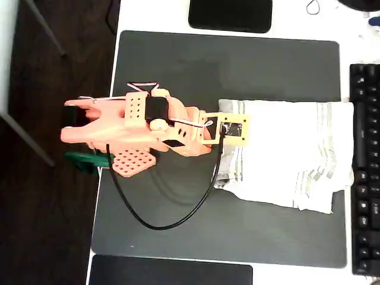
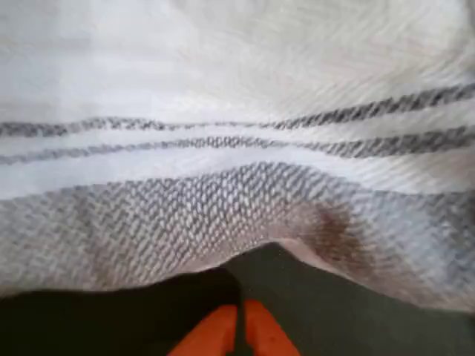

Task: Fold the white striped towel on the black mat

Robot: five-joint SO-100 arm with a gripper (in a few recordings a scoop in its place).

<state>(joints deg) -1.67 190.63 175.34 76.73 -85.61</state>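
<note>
The white striped towel (image 1: 291, 157) lies on the right half of the black mat (image 1: 196, 65), rumpled along its left and lower edges. My orange arm reaches in from the left, and the gripper (image 1: 224, 141) sits at the towel's left edge under the wrist mount. Up close in the wrist view, the towel (image 2: 237, 148) shows its grey stripe bands, with its edge slightly arched just ahead of the gripper (image 2: 241, 334). The two orange fingertips (image 2: 215, 334) are pressed together over the dark mat (image 2: 89, 326), and no cloth shows between them.
A black keyboard (image 1: 365, 166) runs along the right edge, beside the towel. One glossy black pad (image 1: 230, 15) lies beyond the mat's top edge and another (image 1: 172, 273) below it. A black cable (image 1: 166, 222) loops over the mat. A green clamp (image 1: 86, 160) holds the arm's base.
</note>
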